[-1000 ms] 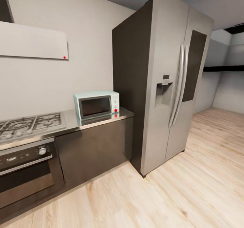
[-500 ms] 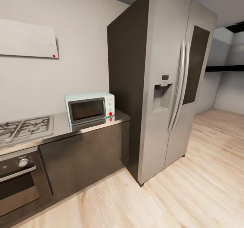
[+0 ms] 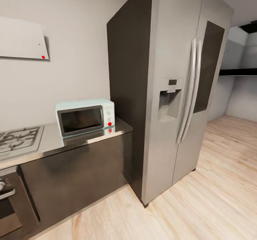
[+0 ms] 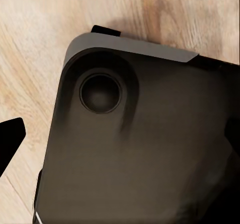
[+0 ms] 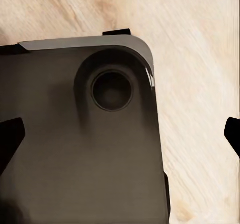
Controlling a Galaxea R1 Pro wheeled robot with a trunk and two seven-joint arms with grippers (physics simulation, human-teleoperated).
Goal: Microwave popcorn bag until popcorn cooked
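Here the robot is on its way through the kitchen, and the popcorn bag is nowhere to be made out, so it cannot be placed from these views. The microwave [image 3: 85, 117] makes the handiest landmark: it sits on the countertop [image 3: 53, 143] with its dark door shut, pushed back against the wall, probably to leave the front strip of the slab free for working. Just beside the microwave, on the far side from the gas hob [image 3: 18, 142], rises a tall fridge [image 3: 171, 90], its dark flank boxing the counter end in. Below the hob, a corner of the oven [image 3: 9, 204] shows. The wood floor [image 3: 214, 197] runs out in front of the fridge.

Both wrist views look down onto the robot's dark base [image 4: 150, 149] with the floor beyond it, which suggests the arms hang tucked low for travel. In each, only black fingertip slivers [image 5: 10, 139] show at opposite picture edges, so the jaws appear spread wide with nothing between them. Judging by this, the fetch has not begun; the bag must first be found.
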